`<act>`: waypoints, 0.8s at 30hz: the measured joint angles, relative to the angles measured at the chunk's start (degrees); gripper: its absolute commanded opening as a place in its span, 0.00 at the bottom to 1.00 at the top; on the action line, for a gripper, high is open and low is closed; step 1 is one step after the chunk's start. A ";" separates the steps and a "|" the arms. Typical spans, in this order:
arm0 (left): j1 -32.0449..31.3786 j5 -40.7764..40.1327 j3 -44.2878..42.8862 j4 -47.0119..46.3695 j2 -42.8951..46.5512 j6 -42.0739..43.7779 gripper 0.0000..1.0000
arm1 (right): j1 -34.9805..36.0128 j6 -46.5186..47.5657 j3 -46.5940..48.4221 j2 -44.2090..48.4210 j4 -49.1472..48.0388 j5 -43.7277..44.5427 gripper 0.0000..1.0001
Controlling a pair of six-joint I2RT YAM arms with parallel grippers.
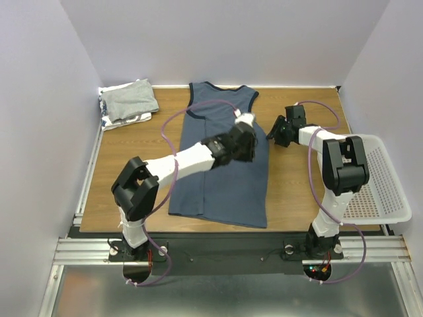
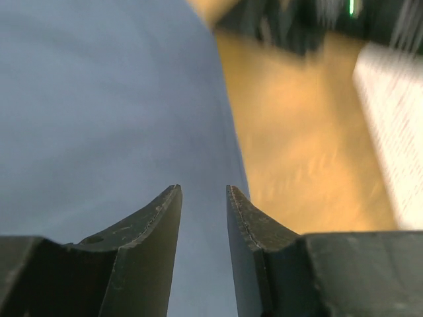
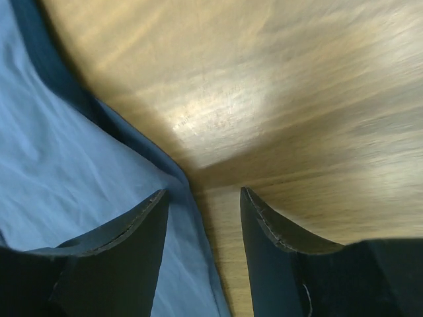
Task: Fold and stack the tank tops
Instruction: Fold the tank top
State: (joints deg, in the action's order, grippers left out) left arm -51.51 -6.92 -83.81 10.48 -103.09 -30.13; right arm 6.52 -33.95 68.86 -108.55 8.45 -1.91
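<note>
Left tool [image 2: 203, 188], jaws narrowly parted on nothing, hovers over the slate-blue tank top [image 1: 228, 191] I see spread flat on the table [image 1: 132, 145]. Right tool [image 3: 201, 191], jaws apart, hangs over that top's right edge. Light grey tank top [image 1: 129, 99] lies at the far-left corner.

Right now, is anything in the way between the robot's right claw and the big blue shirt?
No, nothing visible is in the way. The right gripper is open, right at the right edge of the blue tank top.
</note>
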 measured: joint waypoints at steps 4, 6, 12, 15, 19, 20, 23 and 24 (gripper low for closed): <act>-7.52 -0.44 4.63 2.12 -1.14 -1.44 0.46 | 0.33 0.09 0.11 -1.09 -0.04 -0.46 0.54; -11.17 -0.85 5.25 3.06 -1.62 -2.05 0.48 | 0.31 0.09 0.11 -1.09 0.11 -0.15 0.54; -20.79 -1.25 5.46 4.28 -1.77 -4.11 0.51 | 0.31 0.07 0.11 -1.03 0.09 0.42 0.54; -23.54 -1.33 5.44 5.33 -2.25 -4.98 0.51 | 0.31 0.04 0.11 -1.03 0.09 0.46 0.54; -25.66 -1.60 5.44 6.51 -4.07 -6.21 0.51 | 0.31 0.04 0.20 -1.03 0.11 0.50 0.54; -26.01 -1.73 5.44 6.78 -4.61 -6.38 0.51 | 0.31 0.02 0.35 -1.03 0.13 0.50 0.54; -26.73 -2.27 5.11 7.87 -6.32 -6.45 0.52 | 0.26 0.02 1.51 -1.03 0.13 0.59 0.54; -26.86 -2.38 4.92 8.04 -6.62 -6.43 0.52 | 0.26 0.02 1.79 -1.03 0.13 0.59 0.55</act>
State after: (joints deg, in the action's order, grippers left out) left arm -78.37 -9.30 -78.89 18.52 -109.71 -36.56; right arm 6.79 -33.93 70.65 -109.58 8.58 -1.32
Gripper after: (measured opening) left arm 0.514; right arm 0.543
